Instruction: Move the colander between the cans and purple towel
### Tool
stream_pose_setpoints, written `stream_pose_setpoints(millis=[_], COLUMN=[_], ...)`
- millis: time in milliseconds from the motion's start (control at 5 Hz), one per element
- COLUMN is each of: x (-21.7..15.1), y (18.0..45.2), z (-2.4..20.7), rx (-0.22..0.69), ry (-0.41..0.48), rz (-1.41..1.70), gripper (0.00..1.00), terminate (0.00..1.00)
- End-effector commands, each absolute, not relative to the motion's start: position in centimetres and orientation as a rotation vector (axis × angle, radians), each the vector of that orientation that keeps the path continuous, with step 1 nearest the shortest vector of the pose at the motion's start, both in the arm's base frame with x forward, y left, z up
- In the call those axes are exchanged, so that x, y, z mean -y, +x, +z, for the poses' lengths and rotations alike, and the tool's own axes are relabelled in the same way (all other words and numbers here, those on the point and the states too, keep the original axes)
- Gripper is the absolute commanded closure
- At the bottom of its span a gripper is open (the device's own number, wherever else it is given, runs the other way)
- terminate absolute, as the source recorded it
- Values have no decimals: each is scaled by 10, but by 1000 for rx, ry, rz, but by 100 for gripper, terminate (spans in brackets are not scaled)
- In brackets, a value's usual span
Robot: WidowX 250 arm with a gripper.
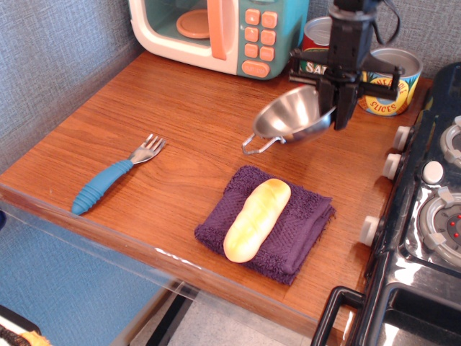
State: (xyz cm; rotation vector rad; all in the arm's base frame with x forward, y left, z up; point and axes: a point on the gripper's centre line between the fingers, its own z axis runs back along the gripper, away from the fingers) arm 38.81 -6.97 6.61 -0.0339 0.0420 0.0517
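Observation:
My gripper [337,109] is shut on the far rim of the shiny steel colander [288,119] and holds it tilted above the wooden counter. The colander hangs in front of the two cans and behind the purple towel [288,234]. The red Tomato Sauce can [314,45] and the yellow-and-blue Pineapple Slices can [389,86] stand at the back right, both partly hidden by my arm. A yellow bread-roll toy [257,218] lies on the towel.
A toy microwave [216,32] stands at the back left. A blue-handled fork [112,176] lies near the counter's front left. A black toy stove [432,209] with white knobs borders the counter on the right.

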Motion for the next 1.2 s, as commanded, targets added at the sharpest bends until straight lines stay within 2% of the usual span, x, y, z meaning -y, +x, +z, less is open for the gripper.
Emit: stream_pose_setpoints(millis=[0, 200, 400, 800, 1000], x=[63, 59, 68, 75, 62], y=[415, 420, 418, 418, 414], z=[71, 63, 58, 80, 115], rx=[5, -5, -24, 7, 73], ry=[-8, 6, 23, -35, -27], rz=[53, 58, 16, 0, 27], gripper=[100, 100, 0, 0, 0], terminate=[0, 0, 0, 0, 0])
